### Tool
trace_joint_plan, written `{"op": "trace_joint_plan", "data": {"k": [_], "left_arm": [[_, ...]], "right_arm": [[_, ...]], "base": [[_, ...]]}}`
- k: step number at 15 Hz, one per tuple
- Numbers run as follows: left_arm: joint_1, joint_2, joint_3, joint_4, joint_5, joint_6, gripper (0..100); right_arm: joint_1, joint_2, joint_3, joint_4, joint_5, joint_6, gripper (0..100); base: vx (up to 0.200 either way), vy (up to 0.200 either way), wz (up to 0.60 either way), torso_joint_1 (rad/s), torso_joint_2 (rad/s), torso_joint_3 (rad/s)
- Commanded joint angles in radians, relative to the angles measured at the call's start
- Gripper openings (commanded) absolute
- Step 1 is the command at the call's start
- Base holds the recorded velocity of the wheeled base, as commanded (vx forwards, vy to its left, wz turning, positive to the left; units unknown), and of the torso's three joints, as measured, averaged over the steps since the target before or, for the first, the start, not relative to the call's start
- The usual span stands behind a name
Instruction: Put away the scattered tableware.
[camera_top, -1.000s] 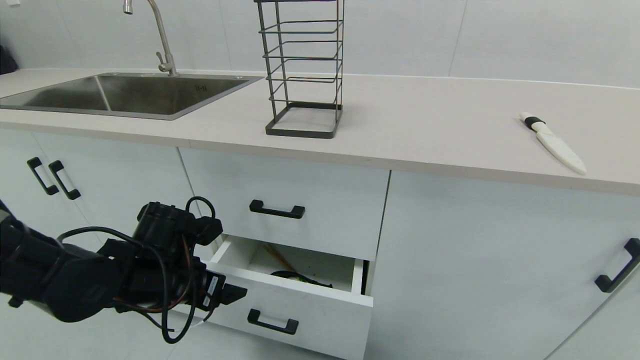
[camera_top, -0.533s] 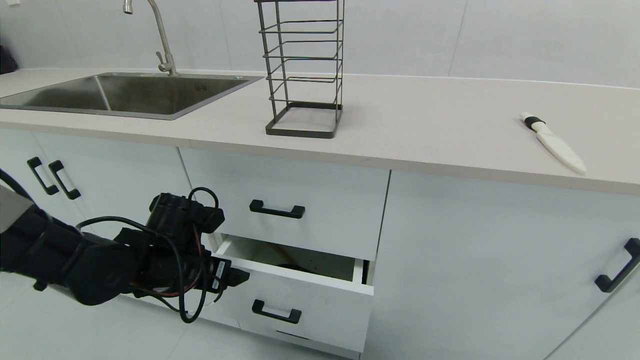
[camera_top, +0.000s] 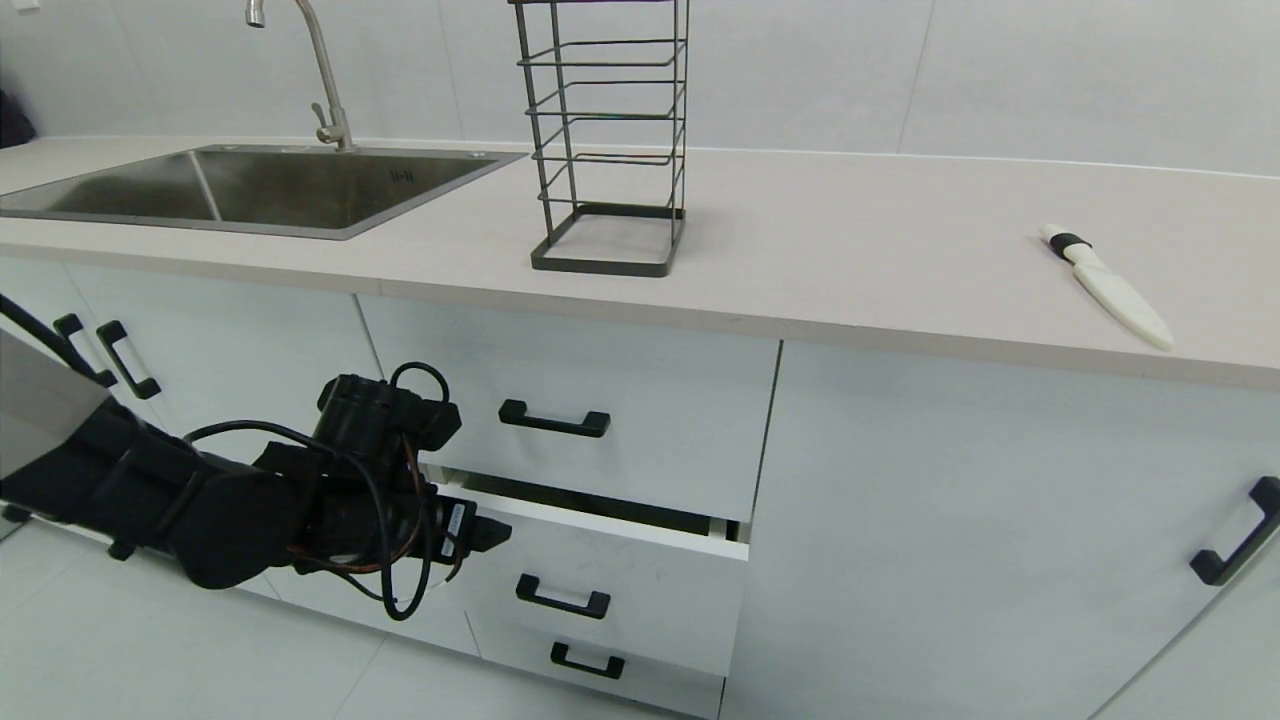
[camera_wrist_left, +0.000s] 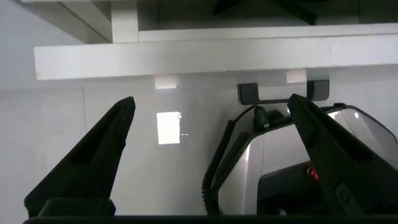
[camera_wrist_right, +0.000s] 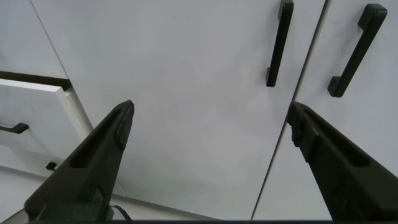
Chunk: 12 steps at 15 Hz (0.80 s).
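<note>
Head: white knife (camera_top: 1105, 285) flat on bench (camera_top: 850, 250), far right, well apart from wire rack (camera_top: 610, 150); left hand (camera_top: 490, 535) at nearly shut drawer (camera_top: 640, 580)
L wrist: left hand spread, empty
R wrist: right hand (camera_wrist_right: 211, 109) spread, empty
Knife prob light, stiff, slick; pinch near black band

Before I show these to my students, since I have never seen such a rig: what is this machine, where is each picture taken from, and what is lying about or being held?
It is a two-armed robot on wheels. The large picture comes from a camera on its head, looking down at a kitchen counter. The two small ones come from cameras on its wrists; the dark prongs there are gripper fingers. On the counter are a white knife and a wire rack, with a sink set in. The left gripper is at the front of a drawer that stands a crack open. The right gripper faces cabinet doors. Both are open and hold nothing.
</note>
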Motion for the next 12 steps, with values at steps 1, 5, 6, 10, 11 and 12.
{"op": "trace_joint_plan", "data": {"k": [1,5,6,10,11,12], "left_arm": [[-0.001,0.028,-0.031,0.000,-0.001,0.000,100],[-0.003,0.045,-0.048,0.000,0.001,0.000,100],[-0.001,0.053,-0.051,-0.001,0.001,0.000,100],[-0.007,0.099,-0.120,-0.001,0.001,0.000,100],[-0.010,0.102,-0.120,-0.001,0.001,0.000,100],[-0.015,0.108,-0.120,-0.001,0.001,0.000,100]], "right_arm": [[0.000,0.001,0.000,0.000,0.001,0.000,100],[0.000,0.001,0.000,0.000,0.001,0.000,100],[0.000,0.001,0.000,0.000,0.001,0.000,100],[0.000,0.001,0.000,0.000,0.001,0.000,100],[0.000,0.001,0.000,0.000,0.001,0.000,100],[0.000,0.001,0.000,0.000,0.001,0.000,100]], "base": [[0.000,0.000,0.00,0.000,0.00,0.000],[0.000,0.000,0.00,0.000,0.00,0.000],[0.000,0.000,0.00,0.000,0.00,0.000],[0.000,0.000,0.00,0.000,0.00,0.000],[0.000,0.000,0.00,0.000,0.00,0.000],[0.000,0.000,0.00,0.000,0.00,0.000]]}}
